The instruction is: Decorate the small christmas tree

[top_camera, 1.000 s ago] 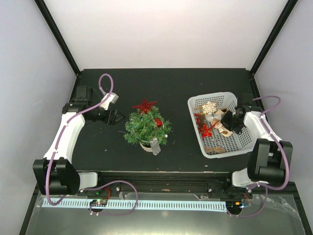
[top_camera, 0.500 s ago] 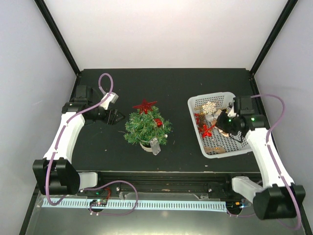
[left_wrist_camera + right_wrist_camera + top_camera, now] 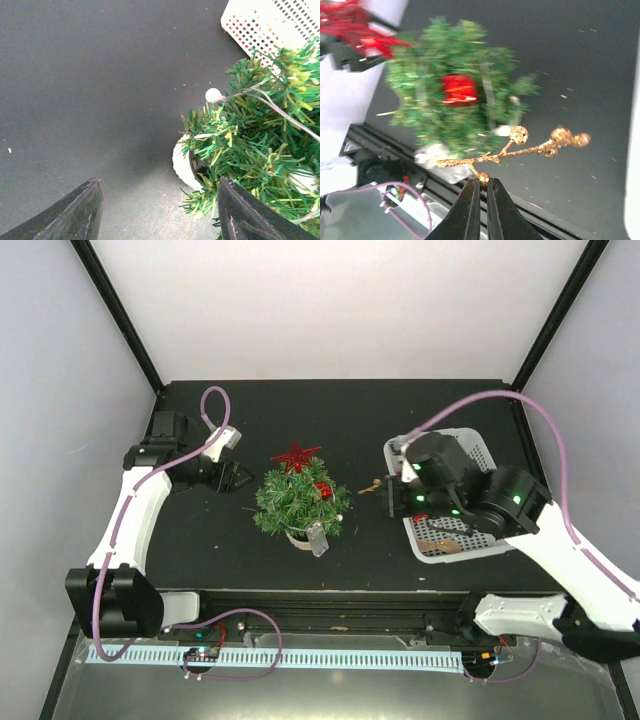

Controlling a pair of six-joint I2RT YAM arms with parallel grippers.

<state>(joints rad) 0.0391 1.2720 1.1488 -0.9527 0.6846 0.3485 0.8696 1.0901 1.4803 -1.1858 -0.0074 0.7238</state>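
glittery sprig — matt table

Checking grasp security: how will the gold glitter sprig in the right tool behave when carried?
The gold glitter sprig looks thin and branched, so it is probably light and bendy. The right tool pinches only a bead on a short side branch, so it may swivel. Its beads could snag the small christmas tree.

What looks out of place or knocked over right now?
Nothing spilled or toppled. The small christmas tree stands in its pot, and the right fingers pinch a gold glitter twig near it. Only the white basket sits askew to the table edge.
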